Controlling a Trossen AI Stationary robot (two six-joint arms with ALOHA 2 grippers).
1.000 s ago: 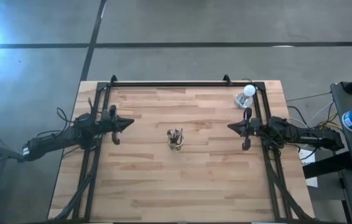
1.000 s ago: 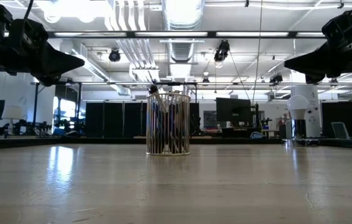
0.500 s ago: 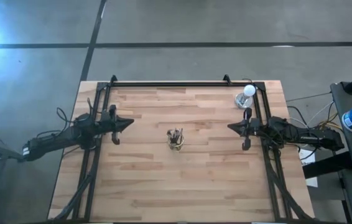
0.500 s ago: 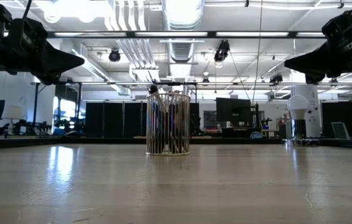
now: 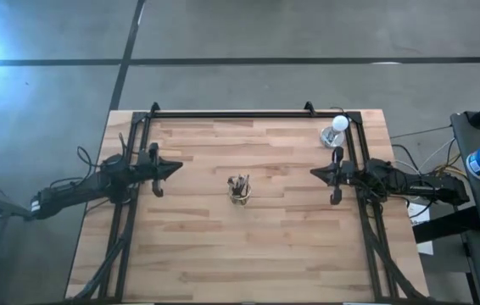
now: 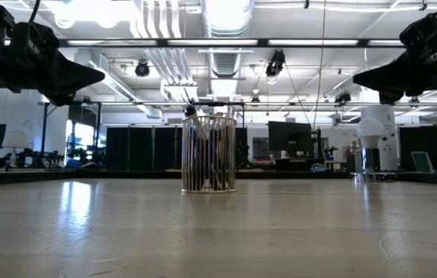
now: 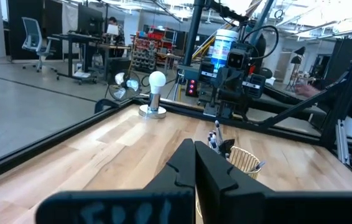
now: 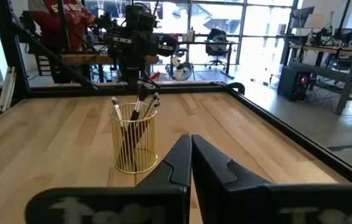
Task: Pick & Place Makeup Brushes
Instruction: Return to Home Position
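From the high view, I have the left claw and the right claw sitting at opposite sides of the tabletop. Both point inward at the holder in the middle and are well apart from it. The brushes all seem to stand inside it and I see none loose on the wood, so I judge the placing done and homing the only step left. The white bulb stands at the far corner just beside the right arm, so I would draw that arm straight back rather than swing it. In the low view both claws hang well above the wood, higher than the holder's rim, so nothing from here calls for a descent and I would hold that height. The left wrist view shows the left claw's 2 fingers pressed together with nothing between them, the holder ahead and the right arm beyond it. The right wrist view shows the same for the right claw: fingers together and empty, the holder upright, brush tips fanned above its rim. To finish well I would leave both claws closed, move slowly, 1 arm at a time, and avoid any lunge toward the centre, since a light wire holder would likely tip if knocked.
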